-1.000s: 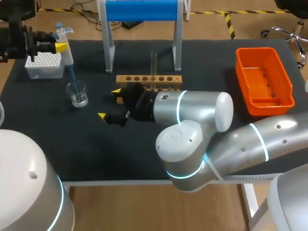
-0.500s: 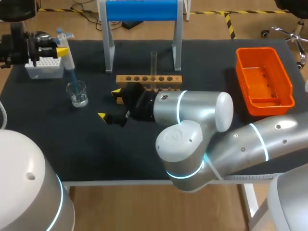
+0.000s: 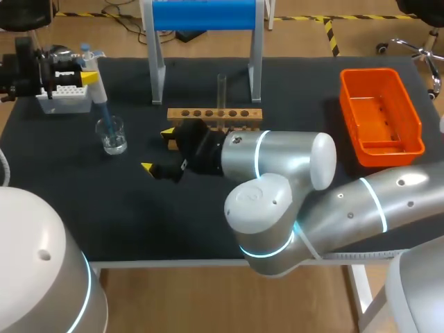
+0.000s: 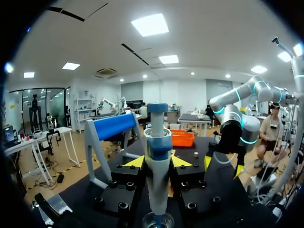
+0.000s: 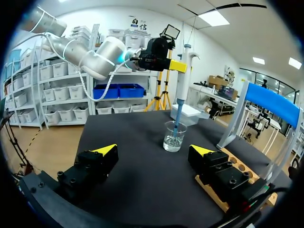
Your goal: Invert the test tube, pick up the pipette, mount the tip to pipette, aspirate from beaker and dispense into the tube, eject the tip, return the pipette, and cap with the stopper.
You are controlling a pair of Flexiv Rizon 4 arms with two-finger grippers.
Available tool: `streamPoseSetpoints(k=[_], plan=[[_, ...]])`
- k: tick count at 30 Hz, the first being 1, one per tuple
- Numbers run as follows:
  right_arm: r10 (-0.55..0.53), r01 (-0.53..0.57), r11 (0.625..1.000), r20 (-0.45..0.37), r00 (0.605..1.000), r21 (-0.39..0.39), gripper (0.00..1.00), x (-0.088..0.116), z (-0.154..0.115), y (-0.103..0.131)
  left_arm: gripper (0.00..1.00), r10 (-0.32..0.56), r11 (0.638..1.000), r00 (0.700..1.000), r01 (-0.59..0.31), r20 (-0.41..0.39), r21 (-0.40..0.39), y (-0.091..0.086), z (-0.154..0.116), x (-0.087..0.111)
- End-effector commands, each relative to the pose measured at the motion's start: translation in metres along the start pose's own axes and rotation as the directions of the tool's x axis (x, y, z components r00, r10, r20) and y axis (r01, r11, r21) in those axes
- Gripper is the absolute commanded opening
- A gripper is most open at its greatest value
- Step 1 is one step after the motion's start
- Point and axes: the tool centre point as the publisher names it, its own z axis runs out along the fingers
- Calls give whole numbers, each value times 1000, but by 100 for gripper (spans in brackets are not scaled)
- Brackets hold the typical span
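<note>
My left gripper (image 4: 157, 162) clamps the pipette (image 4: 157, 135) upright, seemingly dipping into the beaker (image 3: 111, 134); my right gripper (image 5: 152, 153) gapes wide, empty.

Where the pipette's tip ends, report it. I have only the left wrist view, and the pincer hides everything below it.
Observer: The right wrist view shows the pipette with its blue tip reaching down inside the beaker, which holds clear liquid.
Operator: Now give me the test tube.
Observer: In the head view the test tube stands upright in the wooden rack.
Operator: Locate the spare tips.
Observer: The head view shows a white tip box beside the beaker, toward the table's far left corner.
</note>
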Motion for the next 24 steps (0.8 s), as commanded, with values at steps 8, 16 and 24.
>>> streamPoseSetpoints(k=[8,16,24], plan=[[0,0,1000,2,1000,1,100,1,1,0,0,0,1000,1000,0,-6,0,0,-2,-1],[0,0,1000,2,1000,1,100,1,1,0,0,0,1000,1000,0,-6,0,0,-2,-1],[-4,4,1000,-2,1000,2,100,2,-7,5,0,0,1000,1000,0,-6,0,0,-2,-1]])
